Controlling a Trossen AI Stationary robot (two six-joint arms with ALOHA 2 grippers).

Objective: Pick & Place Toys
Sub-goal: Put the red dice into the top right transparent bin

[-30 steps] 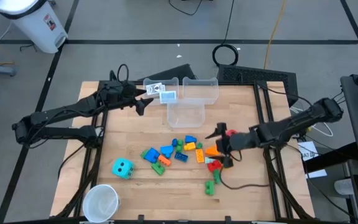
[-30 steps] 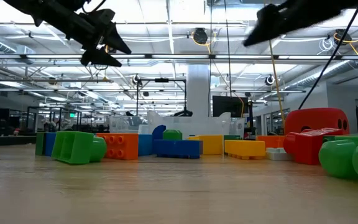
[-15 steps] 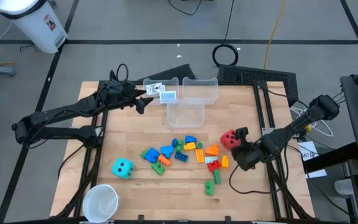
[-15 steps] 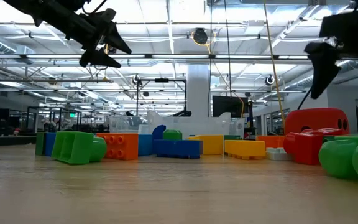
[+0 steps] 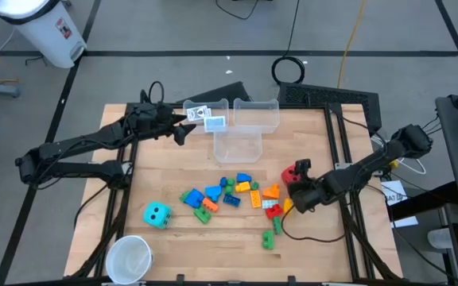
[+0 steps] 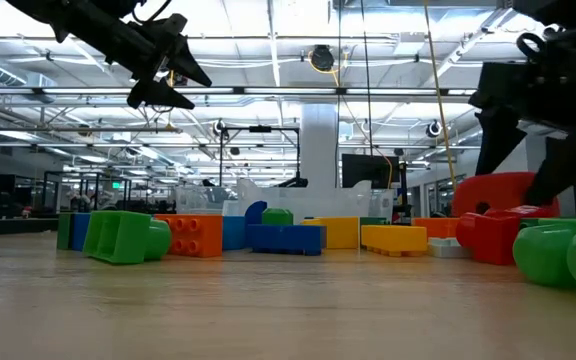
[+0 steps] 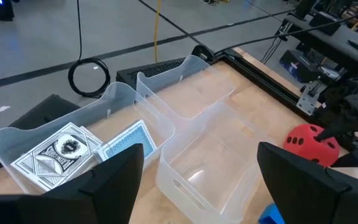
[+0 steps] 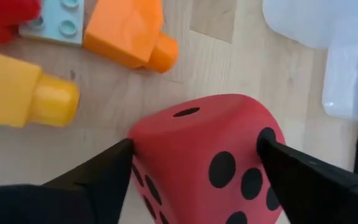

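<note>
the right gripper (image 5: pixel 295 187) sits low at the right middle of the high view, its jaws spread on either side of the red die (image 5: pixel 294 175), which rests on the wooden surface (image 5: pixel 173 246) just right of the heap of small blocks (image 5: pixel 237 195). from the right wrist view the fingers (image 8: pixel 98 180) flank the die's sides but i can't tell whether they touch it yet. the left gripper (image 5: pixel 183 127) hangs in the upper left beside the clear bins (image 5: pixel 237 147), jaws spread and empty.

what could go wrong, i'd guess: the die is rounded at its corners and looks wide for the jaws, so an off-centre squeeze could pop it out sideways into the orange block (image 8: pixel 126 34) and yellow block (image 8: pixel 27 90) just beside it, scattering the heap.

the left wrist view and the high view both show the picture cards (image 7: pixel 79 149) lying inside one bin while the bin next to it is bare. the low view alone shows the right gripper down at the die's height and the left one held high. the cyan die (image 5: pixel 157 214) at lower left shows properly only from above.
</note>
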